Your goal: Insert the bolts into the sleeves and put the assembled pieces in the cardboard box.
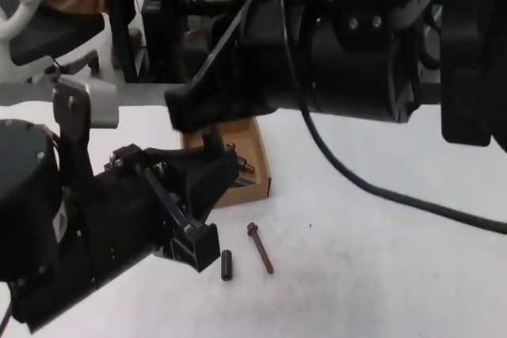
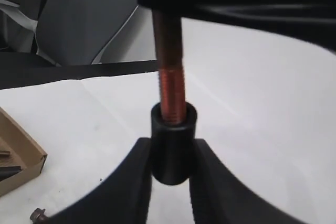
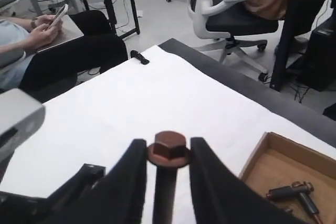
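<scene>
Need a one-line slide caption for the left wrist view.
Left gripper grips a black sleeve, a bolt partly in its open end, thread-first; cardboard box nearby.

High view: I can't see much of the cardboard box [image 1: 262, 165], at 12 o'clock from the loose bolt [image 1: 260, 248]. The arms [image 1: 333, 61] cover it, and the pieces [image 1: 242, 168] inside are too small to count. Left wrist view: the held bolt [image 2: 169, 72] hides its head behind the right gripper [image 3: 168, 145], its tip sunk in the sleeve [image 2: 173, 148]. Both wrist views cut the box off at the frame edge.
</scene>
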